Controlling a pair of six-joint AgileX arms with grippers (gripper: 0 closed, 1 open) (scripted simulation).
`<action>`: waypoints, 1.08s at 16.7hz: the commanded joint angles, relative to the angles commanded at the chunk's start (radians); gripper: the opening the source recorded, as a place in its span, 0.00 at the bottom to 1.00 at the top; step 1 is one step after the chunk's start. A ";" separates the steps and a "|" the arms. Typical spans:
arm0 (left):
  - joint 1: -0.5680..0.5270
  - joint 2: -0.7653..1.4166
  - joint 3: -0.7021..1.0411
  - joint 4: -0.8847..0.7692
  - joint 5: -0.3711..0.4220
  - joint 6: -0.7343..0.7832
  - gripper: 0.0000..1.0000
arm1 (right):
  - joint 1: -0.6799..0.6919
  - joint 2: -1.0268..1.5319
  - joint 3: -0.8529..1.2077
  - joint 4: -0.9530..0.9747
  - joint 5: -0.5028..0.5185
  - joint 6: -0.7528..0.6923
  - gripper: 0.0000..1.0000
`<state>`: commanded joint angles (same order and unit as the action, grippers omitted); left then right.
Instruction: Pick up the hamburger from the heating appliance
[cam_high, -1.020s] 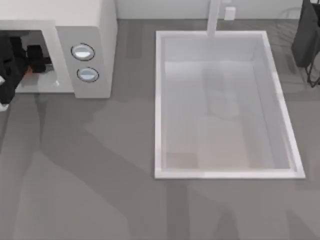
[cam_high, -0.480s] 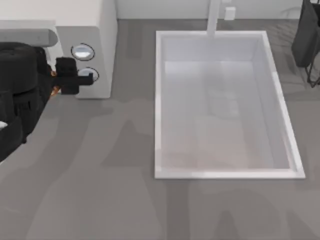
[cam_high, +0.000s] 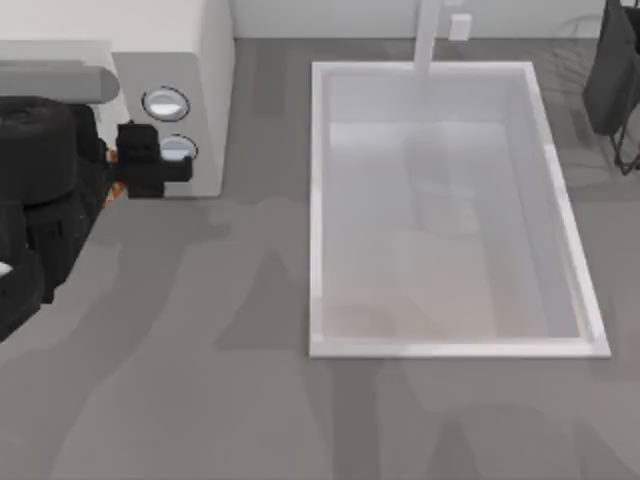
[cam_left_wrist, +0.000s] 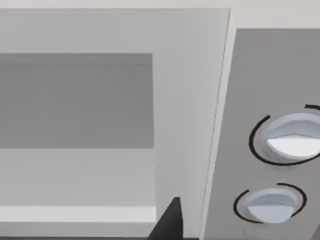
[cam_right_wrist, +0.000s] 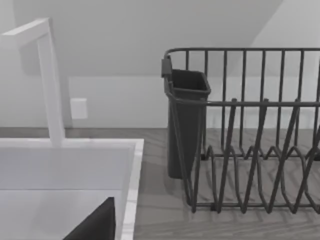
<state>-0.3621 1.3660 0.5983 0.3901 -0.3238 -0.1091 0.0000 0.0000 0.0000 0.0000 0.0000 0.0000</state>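
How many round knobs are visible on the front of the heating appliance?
2. On the heating appliance, the upper knob sits above the lower knob, right of the cavity. The left claw is just in front of the lower one, partly covering it. None seems hidden.

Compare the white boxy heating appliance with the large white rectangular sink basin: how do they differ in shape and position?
The white boxy heating appliance stands up from the counter at the top view's left, while the large white rectangular sink basin is sunk into it at the centre-right. The appliance opens at its front and carries two round silver-blue knobs; the basin opens upward and has none. The basin is clearly wider. Both are white and rectangular.
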 joint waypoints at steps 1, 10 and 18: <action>-0.001 0.012 -0.003 0.012 0.000 0.000 0.00 | 0.000 0.000 0.000 0.000 0.000 0.000 1.00; -0.015 0.417 -0.114 0.553 -0.001 -0.002 0.00 | 0.000 0.000 0.000 0.000 0.000 0.000 1.00; -0.013 0.626 -0.198 0.837 0.007 0.000 0.00 | 0.000 0.000 0.000 0.000 0.000 0.000 1.00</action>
<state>-0.3755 1.9917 0.4000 1.2269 -0.3164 -0.1095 0.0000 0.0000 0.0000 0.0000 0.0000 0.0000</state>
